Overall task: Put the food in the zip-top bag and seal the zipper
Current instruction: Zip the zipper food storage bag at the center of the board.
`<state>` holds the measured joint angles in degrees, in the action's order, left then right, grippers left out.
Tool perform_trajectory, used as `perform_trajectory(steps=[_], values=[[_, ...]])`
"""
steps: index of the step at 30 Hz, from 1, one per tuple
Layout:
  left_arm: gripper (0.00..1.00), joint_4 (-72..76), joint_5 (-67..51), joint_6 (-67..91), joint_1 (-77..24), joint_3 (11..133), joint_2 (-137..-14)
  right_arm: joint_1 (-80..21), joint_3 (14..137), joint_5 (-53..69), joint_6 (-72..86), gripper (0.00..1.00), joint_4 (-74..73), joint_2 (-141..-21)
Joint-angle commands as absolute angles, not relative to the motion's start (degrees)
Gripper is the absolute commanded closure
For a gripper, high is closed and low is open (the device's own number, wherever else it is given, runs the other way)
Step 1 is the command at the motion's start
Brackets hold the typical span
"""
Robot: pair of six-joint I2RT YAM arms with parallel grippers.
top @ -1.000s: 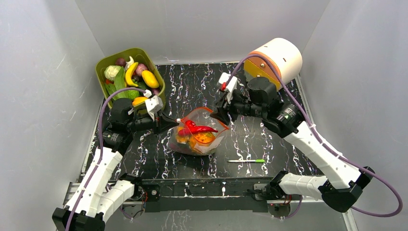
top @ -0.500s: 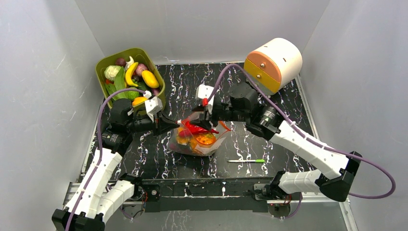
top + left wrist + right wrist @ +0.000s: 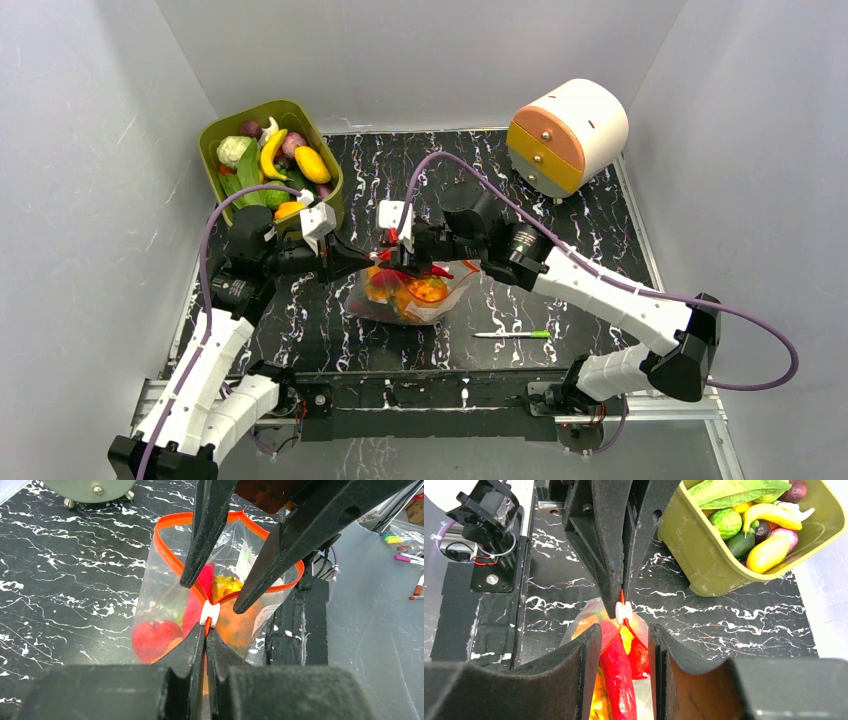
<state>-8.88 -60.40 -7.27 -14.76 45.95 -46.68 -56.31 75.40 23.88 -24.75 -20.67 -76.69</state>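
The clear zip-top bag [image 3: 432,300] lies mid-table and holds food: a red chilli [image 3: 619,675], a red tomato [image 3: 155,637] and orange and yellow pieces. Its red-orange zipper [image 3: 165,550] gapes in an open loop. My left gripper [image 3: 372,262] is shut on the zipper strip just behind the white slider [image 3: 210,614]; it also shows in the left wrist view [image 3: 205,630]. My right gripper [image 3: 397,262] is open, and its fingers [image 3: 589,650] straddle the bag mouth close to the slider [image 3: 623,611], tip to tip with the left gripper.
An olive bin [image 3: 322,205] with several more toy fruits and vegetables stands at the back left. A white-and-orange round drawer unit [image 3: 570,125] stands at the back right. A thin green-and-white pen [image 3: 512,334] lies near the front edge, right of the bag.
My right arm has swung left from beyond the bag's right side to over the bag mouth, ending at the slider. The left gripper has held still on the zipper.
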Motion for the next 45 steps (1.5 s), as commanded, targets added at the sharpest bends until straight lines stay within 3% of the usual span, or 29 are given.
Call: perform_trajectory(steps=[1,10,14,26,45], values=[[1.00,-5.76,-63.45,-7.01,-14.76,45.86,-45.43,-56.92,77.73,22.90,-26.19,0.62,-16.41,-76.92],[1.00,-5.16,-63.94,-6.65,-14.74,45.84,-45.67,-57.81,78.48,22.49,-26.37,0.64,-16.42,-77.87],[1.00,-4.45,-64.30,-6.37,-14.72,45.46,-45.74,-58.00,78.72,22.41,-26.32,0.69,-16.35,-78.26],[1.00,-6.08,-64.50,-8.50,-14.77,45.64,-45.67,-58.15,77.88,21.61,-26.58,1.00,-16.22,-77.94],[1.00,-8.28,-62.73,-9.95,-14.74,46.76,-45.05,-57.42,72.54,15.19,-25.82,1.00,-19.36,-73.53]])
